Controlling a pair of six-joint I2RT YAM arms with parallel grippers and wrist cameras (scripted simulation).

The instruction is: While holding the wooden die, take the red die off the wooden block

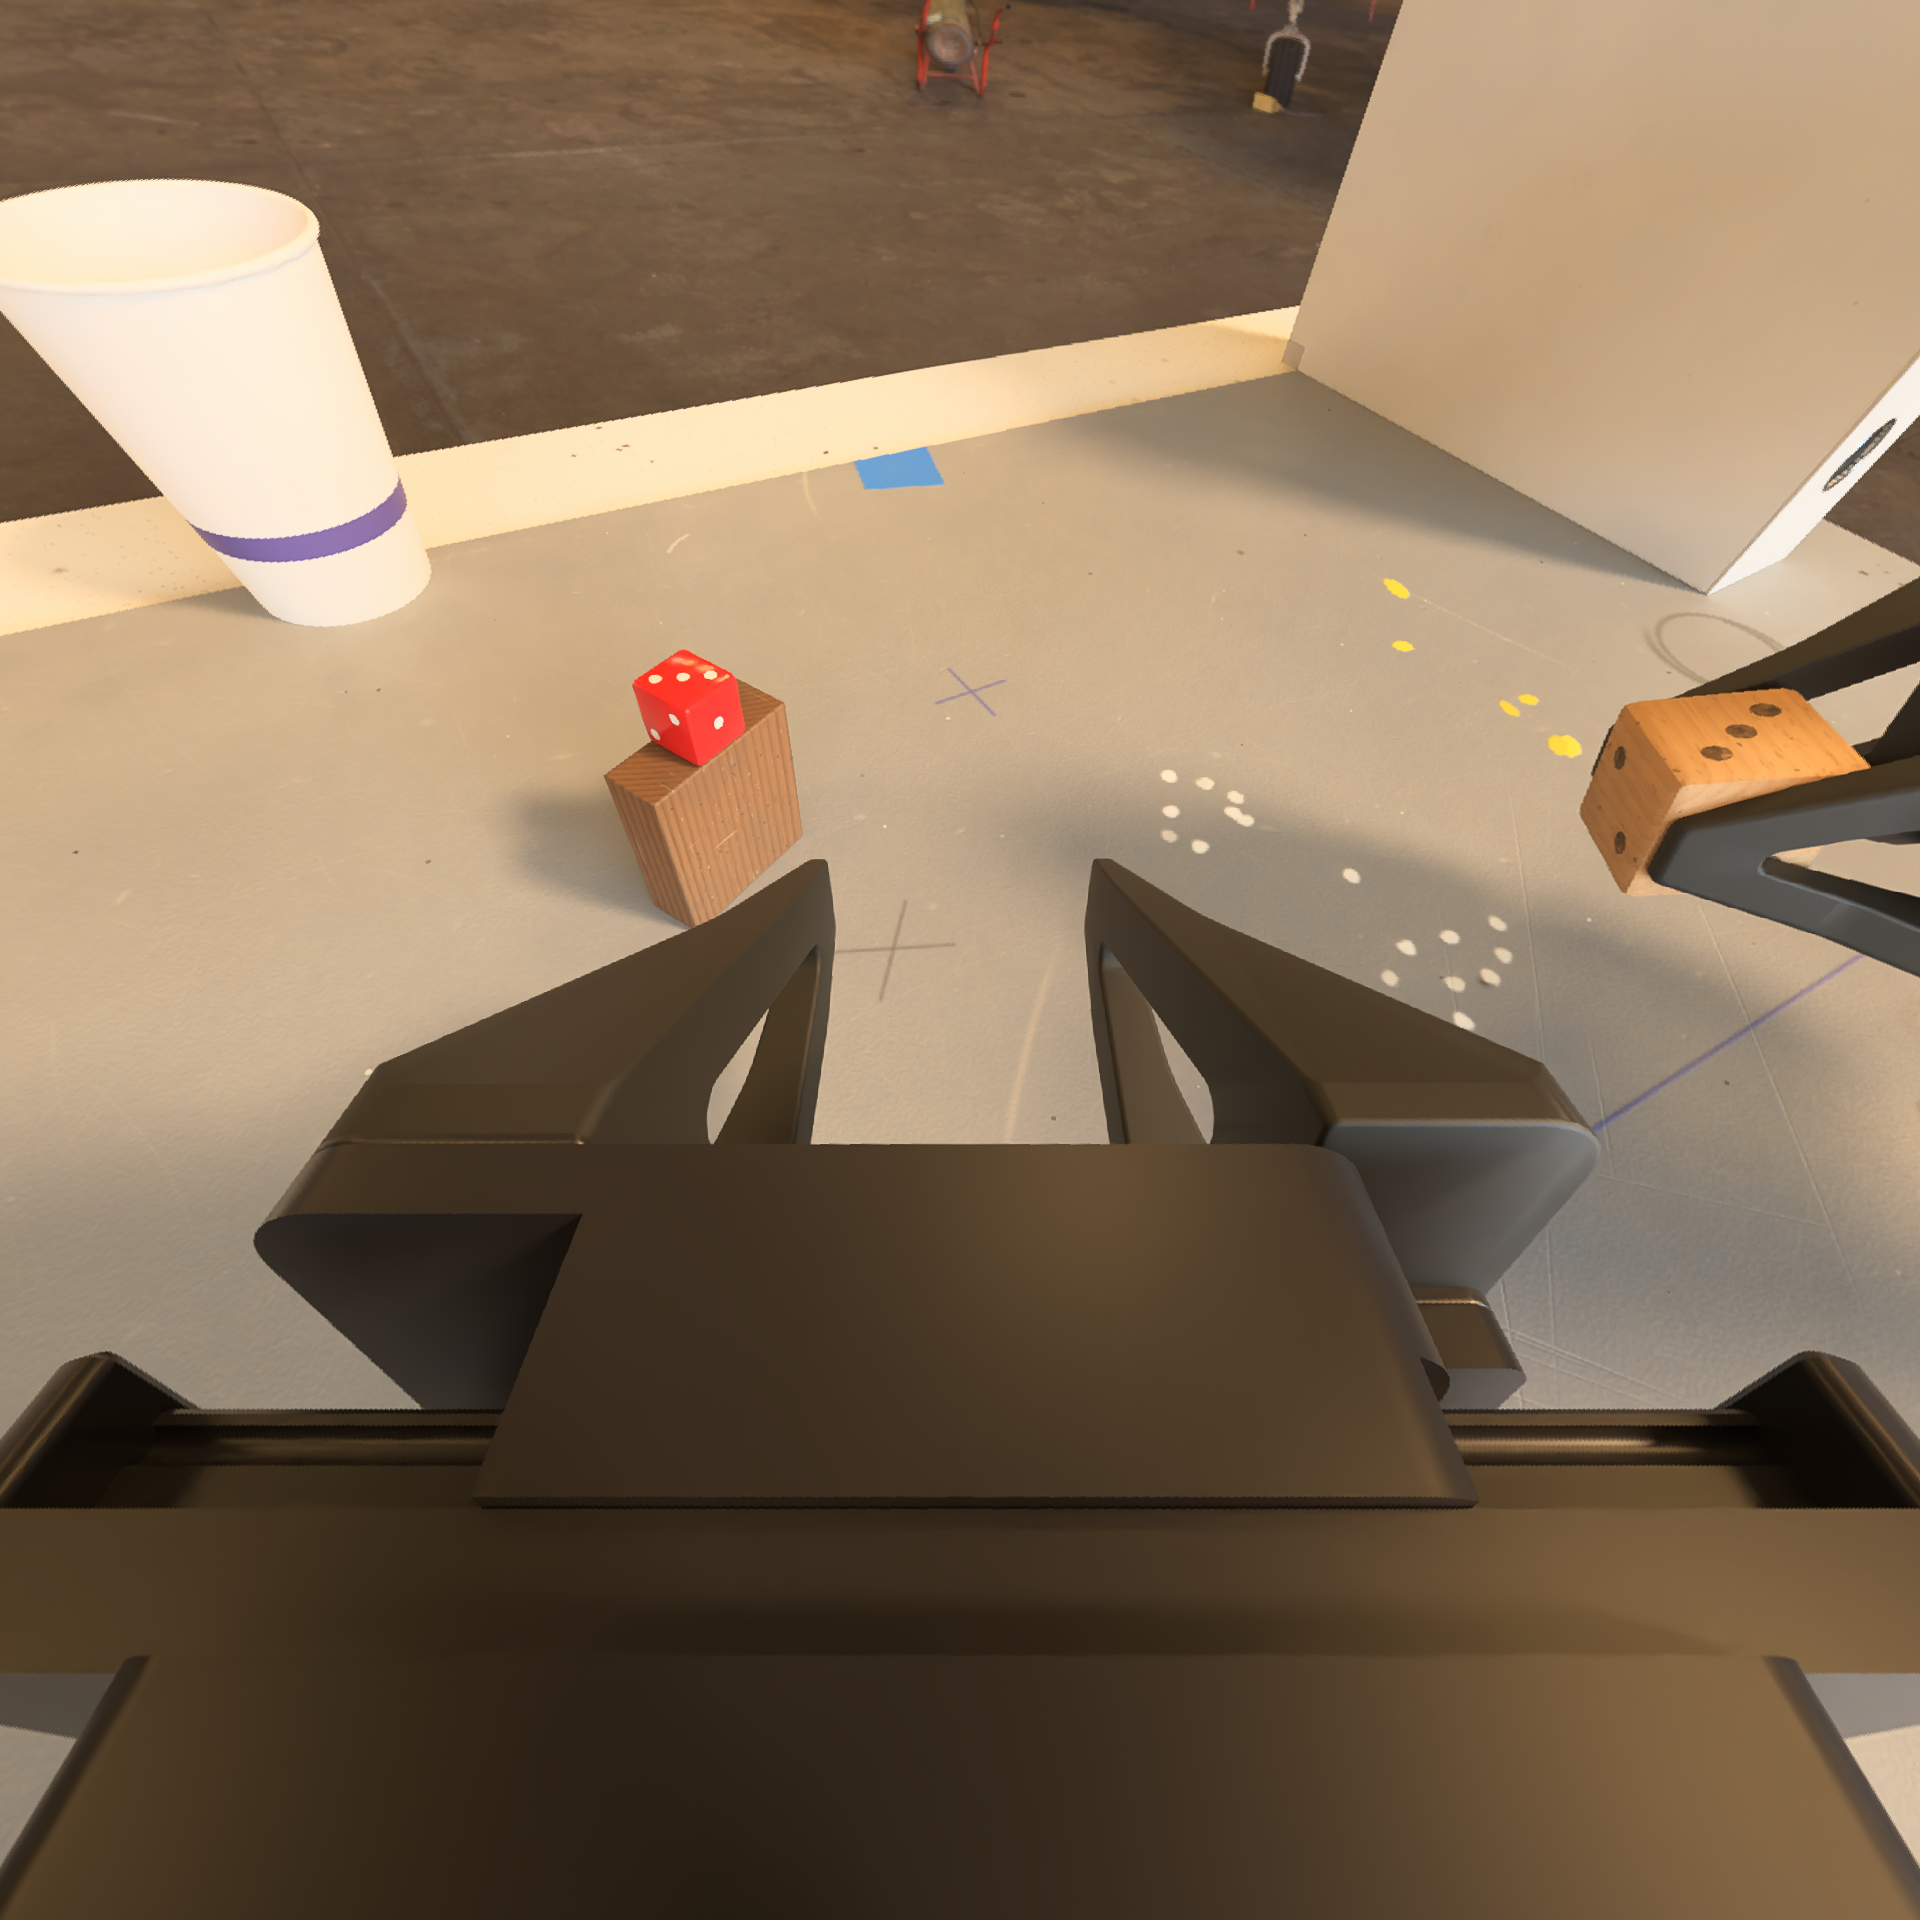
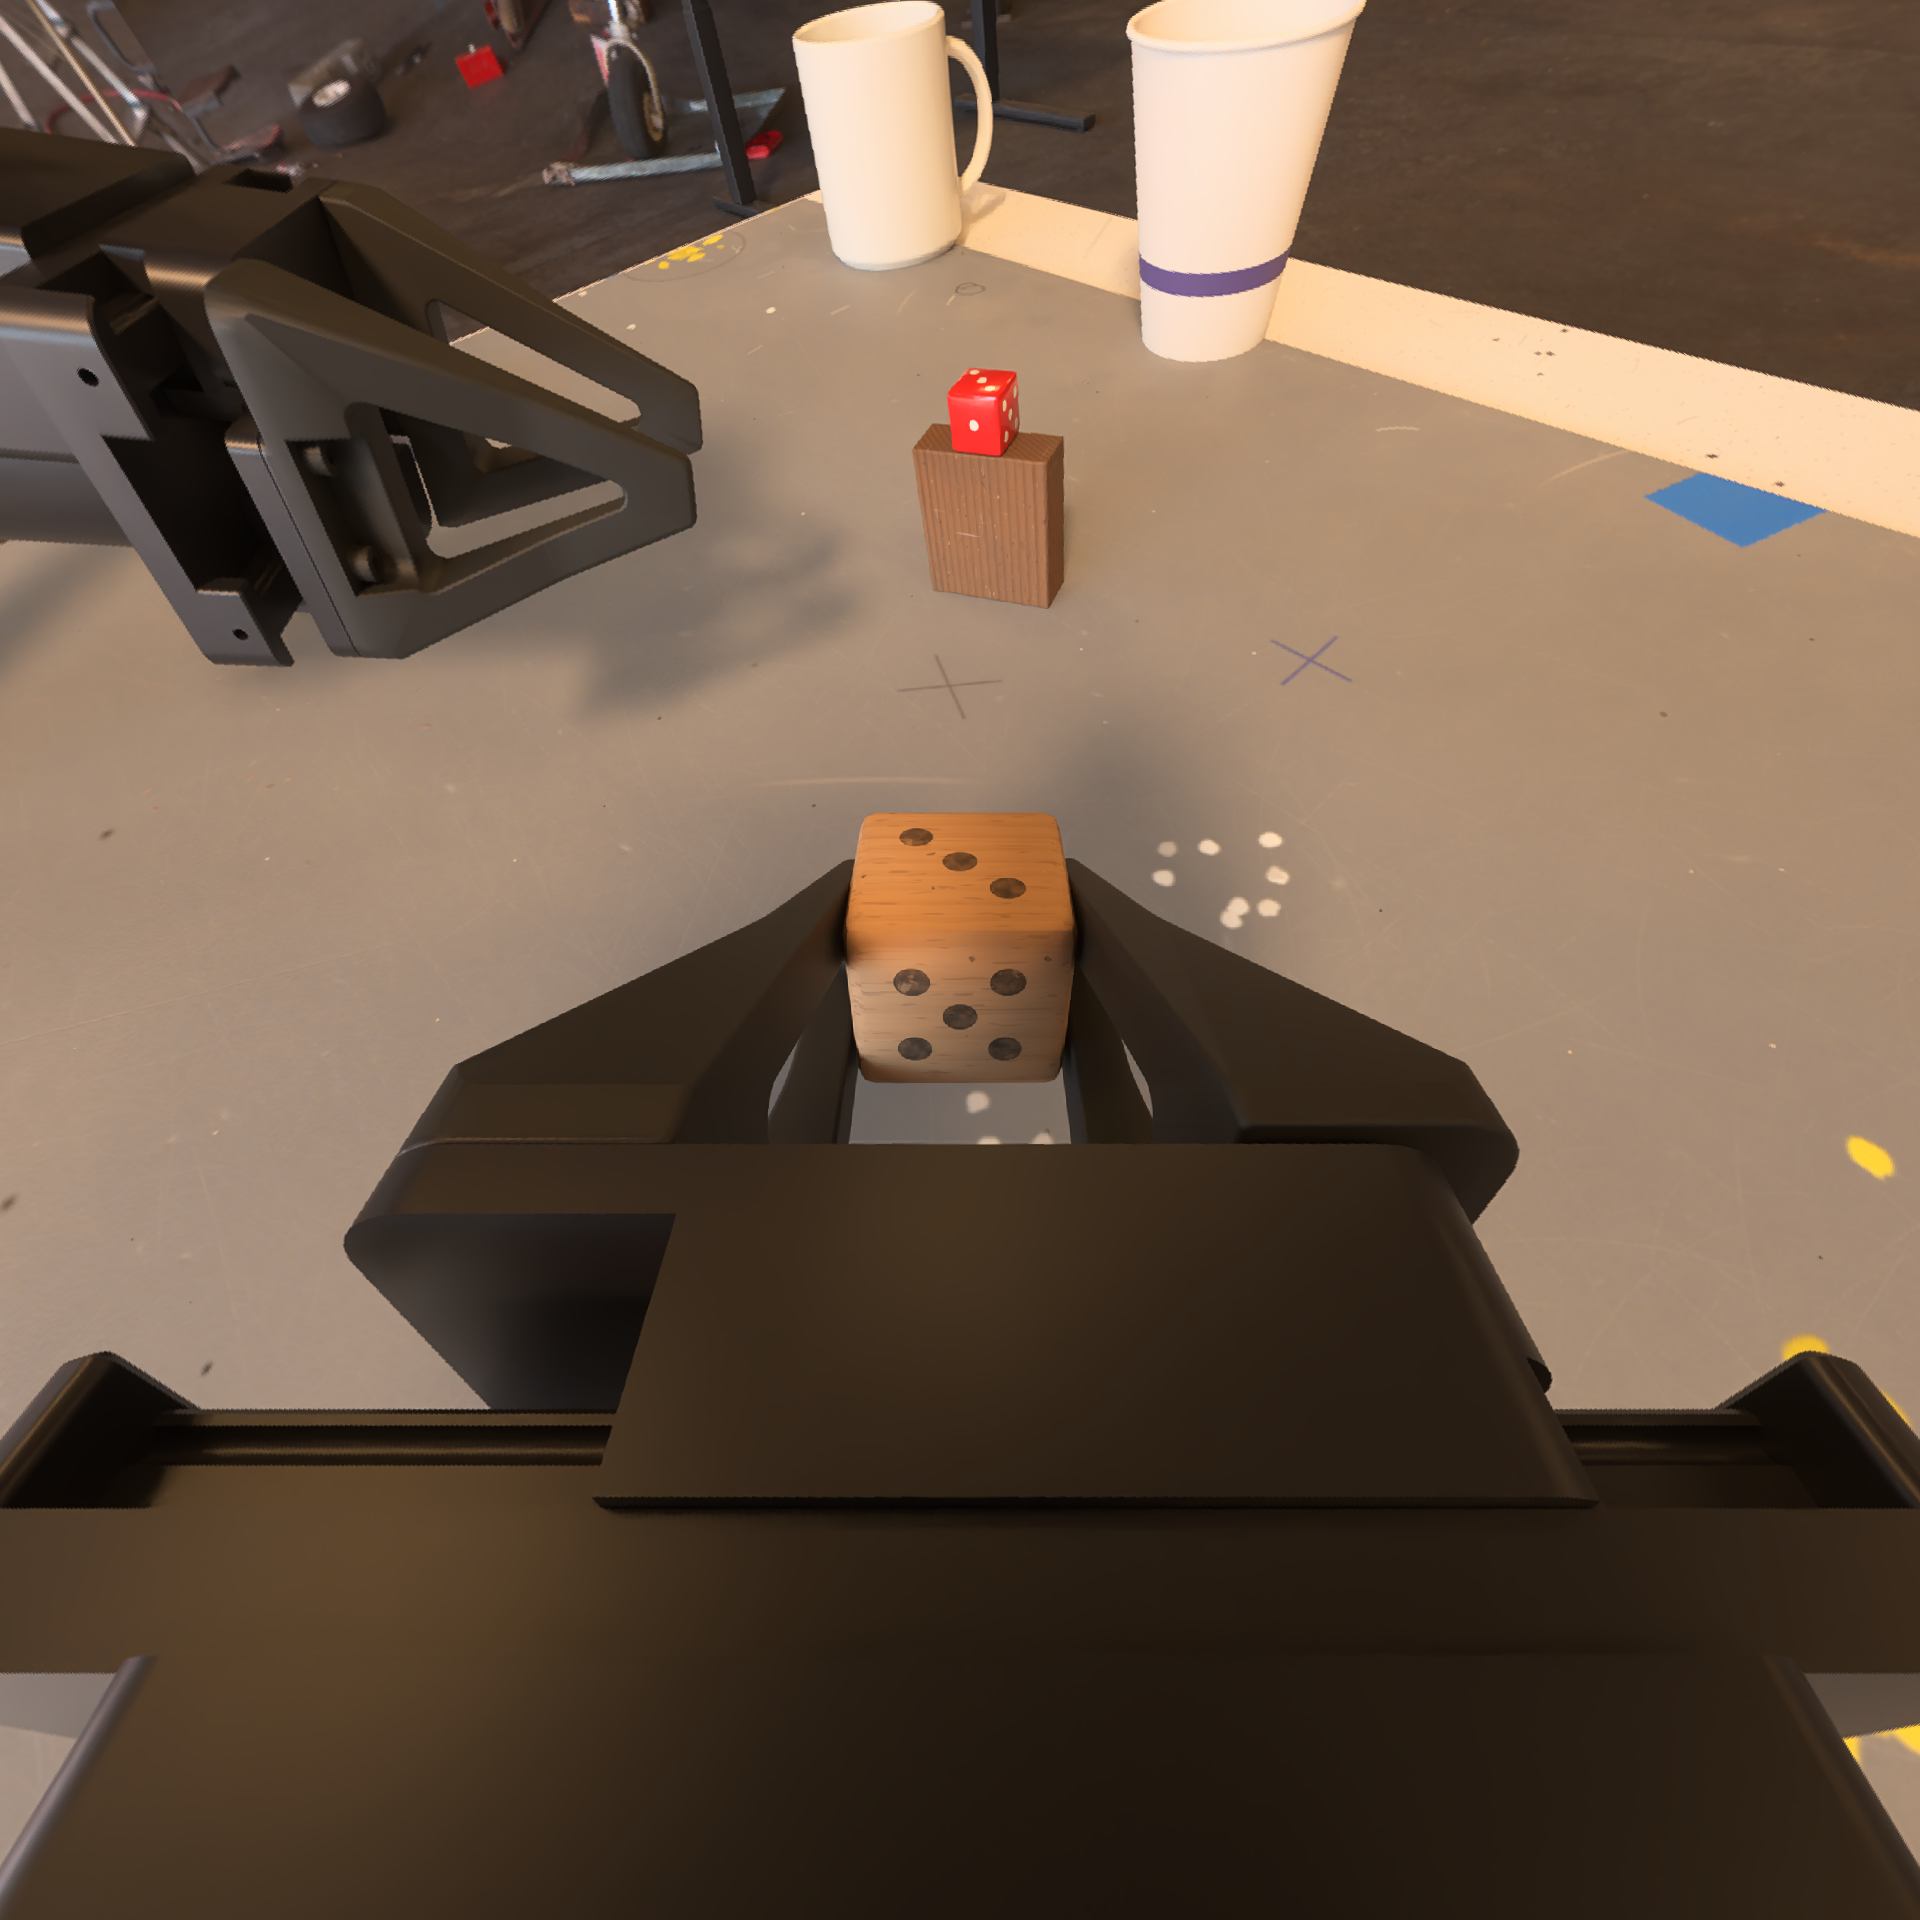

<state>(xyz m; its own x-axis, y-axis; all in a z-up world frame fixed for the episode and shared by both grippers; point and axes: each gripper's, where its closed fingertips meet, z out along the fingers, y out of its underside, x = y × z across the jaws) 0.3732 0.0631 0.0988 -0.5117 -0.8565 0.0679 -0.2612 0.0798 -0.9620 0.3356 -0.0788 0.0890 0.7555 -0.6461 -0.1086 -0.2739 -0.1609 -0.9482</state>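
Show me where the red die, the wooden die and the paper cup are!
red die (image 1: pixel 688 707), left wrist view, its front corner.
wooden die (image 2: pixel 959 948), right wrist view, its near face.
paper cup (image 2: pixel 1221 177), right wrist view, its side wall.

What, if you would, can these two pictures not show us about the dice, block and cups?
- Wooden die: side faces, hidden by right gripper fingers.
- Red die: underside and far faces, both views.
- Wooden block: back.
- Paper cup: rim cut off, left wrist view.
- Mug: inside unseen.

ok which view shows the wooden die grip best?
Right wrist view: wooden die centred, right gripper fingers clamping both sides. Left wrist view shows it only at the right edge, partly hidden by a finger.
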